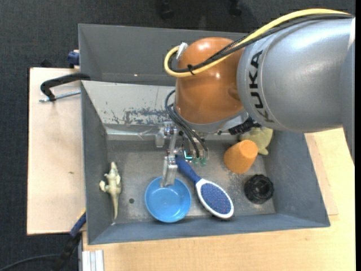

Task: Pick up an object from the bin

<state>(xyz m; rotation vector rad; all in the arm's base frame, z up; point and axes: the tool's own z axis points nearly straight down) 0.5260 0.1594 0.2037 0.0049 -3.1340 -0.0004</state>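
My claw (171, 174) is down low in the bin (95, 151), at the front middle. Its tip is at the far rim of the blue bowl (167, 203), and the blue handle end of the brush (213, 196) is just beside it on the right. The orange cover (206, 86) on the wrist hides the top of the claw, so I cannot tell how far open it is or whether it has hold of anything. The bowl sits near the front wall, and the brush lies slantwise with its white oval head close against the bowl's right side. My worry is that the two are so close together that a squeeze here could catch the bowl's thin rim and the handle at once. It could also nip only an edge, so the thing tips and slips out on the lift. The bowl's smooth, rounded wall looks likely to slide. If the claw presses down on the rim, it could flip the bowl or shove it against the front wall. The orange cup (241, 156), the black cap (259, 188) and the pale toy lizard (111, 185) lie well apart and should not interfere.
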